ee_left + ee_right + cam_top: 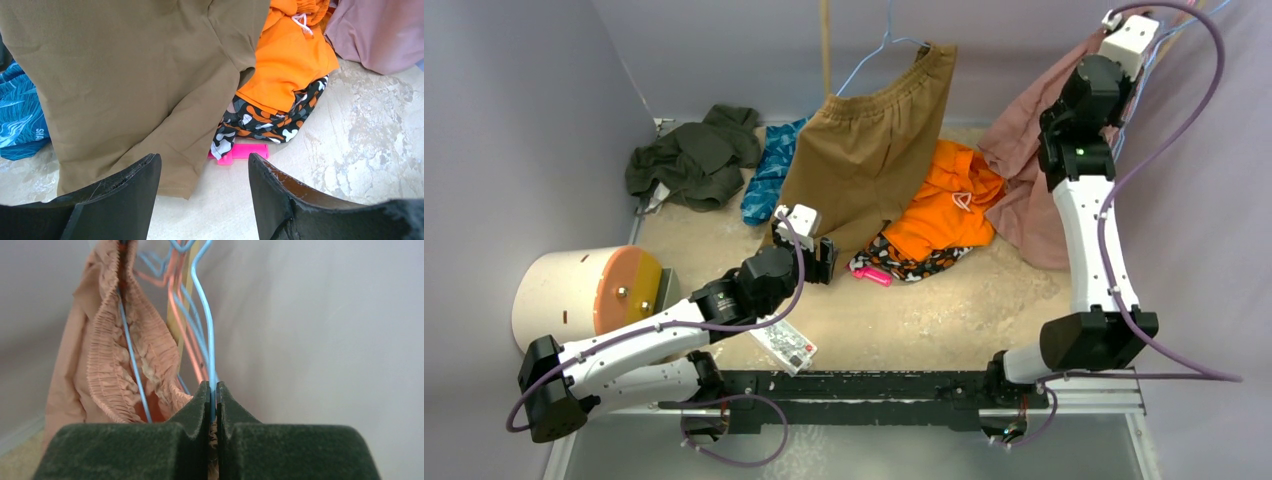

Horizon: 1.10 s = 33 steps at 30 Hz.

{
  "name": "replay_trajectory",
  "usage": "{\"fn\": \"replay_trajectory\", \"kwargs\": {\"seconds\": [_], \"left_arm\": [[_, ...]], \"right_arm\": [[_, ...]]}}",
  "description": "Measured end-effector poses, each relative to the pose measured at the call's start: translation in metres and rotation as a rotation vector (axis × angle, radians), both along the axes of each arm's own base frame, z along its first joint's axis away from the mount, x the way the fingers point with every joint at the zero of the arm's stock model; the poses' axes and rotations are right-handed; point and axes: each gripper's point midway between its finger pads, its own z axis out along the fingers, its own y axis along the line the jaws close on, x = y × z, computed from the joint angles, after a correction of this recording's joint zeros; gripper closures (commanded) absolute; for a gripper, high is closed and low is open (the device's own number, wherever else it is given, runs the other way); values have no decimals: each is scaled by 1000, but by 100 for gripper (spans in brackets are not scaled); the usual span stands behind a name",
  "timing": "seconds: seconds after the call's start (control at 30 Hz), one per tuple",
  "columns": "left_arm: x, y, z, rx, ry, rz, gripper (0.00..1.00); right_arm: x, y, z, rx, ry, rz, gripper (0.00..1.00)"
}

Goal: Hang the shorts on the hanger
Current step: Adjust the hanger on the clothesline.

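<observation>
Dusty-pink shorts (112,365) hang at the table's (944,310) far right corner, their gathered waistband bunched around a thin blue wire. The right gripper (212,390) is clenched on the light-blue hanger (209,340). The left gripper (204,165) stands parted and empty, near the tan shorts (125,75).

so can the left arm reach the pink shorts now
Probably not easily: the left gripper sits open by the tan shorts, and the pink shorts hang far right, past the orange garment.
</observation>
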Motion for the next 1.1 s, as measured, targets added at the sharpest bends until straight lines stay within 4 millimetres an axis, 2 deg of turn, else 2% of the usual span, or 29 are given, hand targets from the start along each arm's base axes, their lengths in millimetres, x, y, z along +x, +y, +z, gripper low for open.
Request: {"fn": "replay_trajectory", "kwargs": {"seconds": [0.17,0.3,0.4,0.77,0.97,1.1], "left_arm": [[-1,-2,0,-6,5,-10,37],[-3,-4,-1,-10,10,-21,37],[-3,-5,-1,-14,15,-23,37],[-3,-7,-8,3,30,-30,37],[-3,-9,-13,16,40,-35,37],[-3,-10,-15,21,44,-37,37]], "right_arm": [[6,0,-46,26,86,14,100],[7,2,-61,33,115,31,100],[3,2,-55,28,100,32,100],[-35,-2,-15,-2,3,-3,100],[-52,3,-7,-6,-39,11,100],[-58,15,-4,-12,-65,59,100]]}}
